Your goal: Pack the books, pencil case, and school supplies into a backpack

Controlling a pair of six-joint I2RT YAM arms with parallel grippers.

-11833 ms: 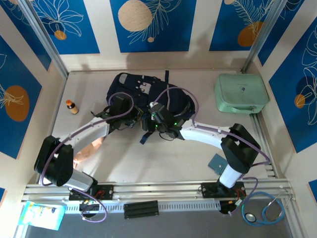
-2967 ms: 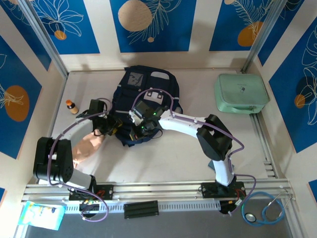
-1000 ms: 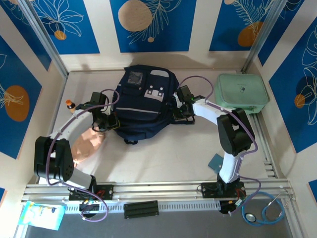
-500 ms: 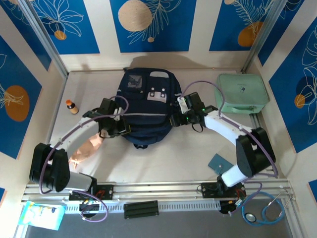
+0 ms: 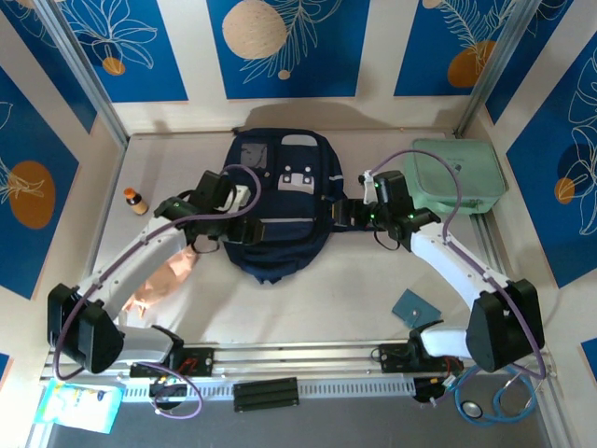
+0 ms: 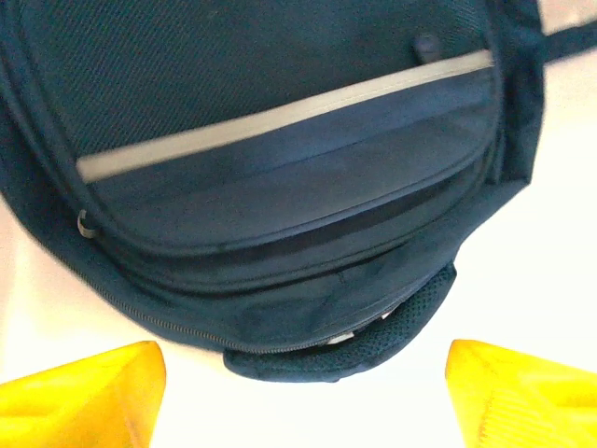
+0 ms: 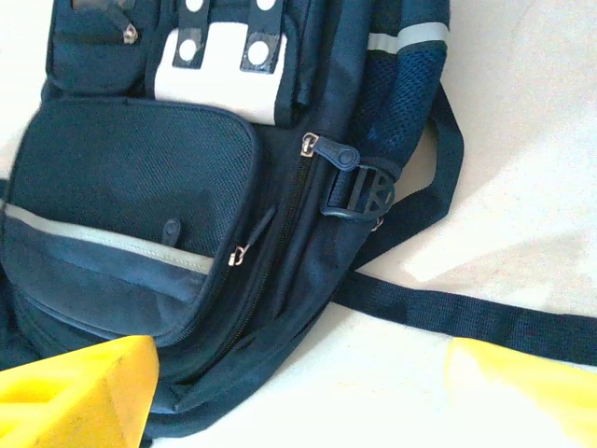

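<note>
Both let go since last second: left gripper (image 6: pixel 298 397), right gripper (image 7: pixel 298 401) jaws wide, empty. We see backpack (image 5: pixel 280 210) between them, lying near-to-far; zip pull (image 7: pixel 326 149) ahead of right jaws.

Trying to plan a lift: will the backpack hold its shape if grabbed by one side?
Probably not: the backpack is soft fabric lying flat, its front pocket creased, so it would likely sag. Its loose strap may trail and snag. Pushed, it should slide rather than roll.
</note>
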